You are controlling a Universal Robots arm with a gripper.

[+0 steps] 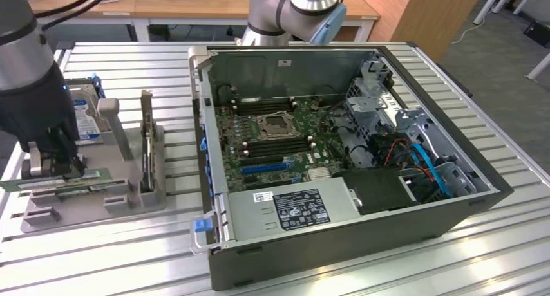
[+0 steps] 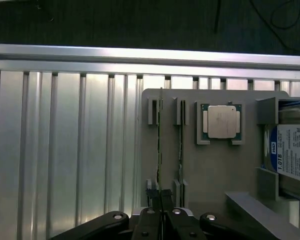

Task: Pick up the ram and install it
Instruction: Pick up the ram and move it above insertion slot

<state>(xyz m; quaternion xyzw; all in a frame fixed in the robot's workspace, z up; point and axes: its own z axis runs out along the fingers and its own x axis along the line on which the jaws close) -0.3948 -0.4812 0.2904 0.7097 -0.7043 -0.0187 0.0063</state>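
Note:
My gripper (image 1: 53, 167) stands at the exterior view's left, over the grey parts fixture (image 1: 94, 209). Its fingers are shut on the ram (image 1: 38, 182), a thin green stick held on edge at the fixture's front slots. In the wrist view the gripper (image 2: 160, 199) pinches the ram (image 2: 160, 145), which shows edge-on as a thin line. A second ram stick (image 2: 180, 145) stands in the neighbouring slot, also seen as a green stick (image 1: 86, 191) just on the CPU's side of the held one. The open computer case (image 1: 481, 203) lies to the exterior view's right, with the motherboard (image 1: 275, 141) and its long dark memory slots (image 1: 266, 103) exposed.
The fixture also carries a silver CPU chip (image 2: 221, 121), a blue-labelled hard drive (image 2: 292, 155) (image 1: 82, 112) and an upright card (image 1: 151, 148). The case's power supply (image 1: 292, 209) and drive cage (image 1: 378, 93) flank the motherboard. Everything rests on a slatted aluminium table (image 1: 103, 257).

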